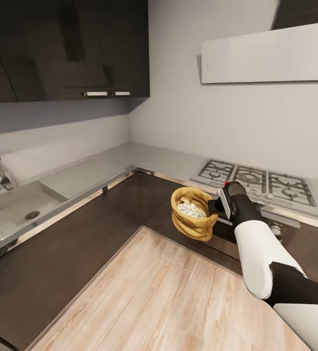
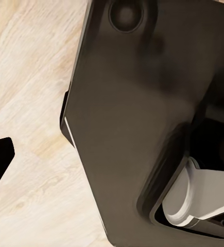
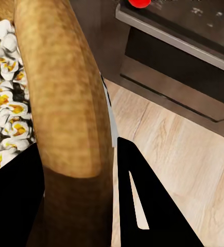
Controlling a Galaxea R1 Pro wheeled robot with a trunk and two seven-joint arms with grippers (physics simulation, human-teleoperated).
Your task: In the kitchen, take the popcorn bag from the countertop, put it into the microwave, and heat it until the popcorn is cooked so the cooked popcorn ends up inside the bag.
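Our right gripper (image 1: 216,204) clamps the wrinkled tan popcorn bag's (image 1: 194,213) rim, lifted off the grey steel worktop (image 1: 144,158); microwaving remains. Left pincer: cannot tell.

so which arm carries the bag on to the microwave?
Right, probably. Its gripper already pinches the rolled rim of the popcorn bag, held off the countertop above the floor, with popcorn inside. The left wrist view shows just floor and the robot's own body.

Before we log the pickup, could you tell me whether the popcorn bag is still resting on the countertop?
No, the popcorn bag hangs in the right hand, above the wood floor and off the countertop.
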